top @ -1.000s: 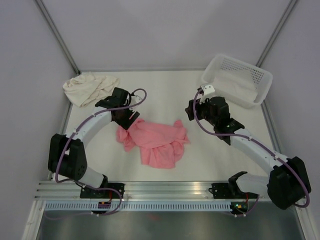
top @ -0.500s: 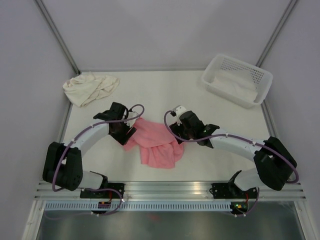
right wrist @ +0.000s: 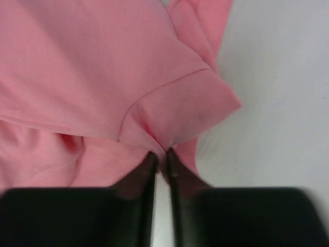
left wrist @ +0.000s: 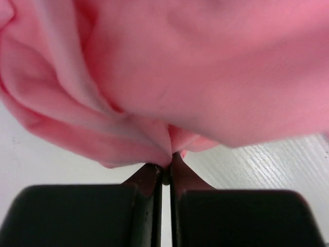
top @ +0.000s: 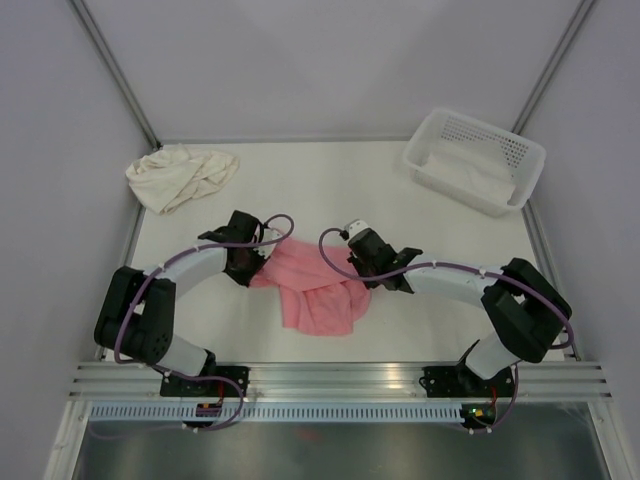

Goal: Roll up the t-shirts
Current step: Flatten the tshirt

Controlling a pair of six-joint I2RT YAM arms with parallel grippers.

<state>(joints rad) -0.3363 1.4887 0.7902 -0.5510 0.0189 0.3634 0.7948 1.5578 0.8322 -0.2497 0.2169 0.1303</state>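
Pink tee (top: 318, 300) in low L-tool (left wrist: 165, 172), R-tool (right wrist: 160, 157)

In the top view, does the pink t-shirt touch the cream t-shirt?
No, bare table shows between the pink t-shirt and the cream t-shirt, which lies near the far left corner.

This is a robotics lab test cell. Behind the left gripper (left wrist: 165, 172) and right gripper (right wrist: 160, 157), arms (top: 190, 262) bolt to an aluminium rail (top: 330, 375). Beyond them, strut-framed grey panels (top: 340, 60) enclose a white table (top: 330, 180).
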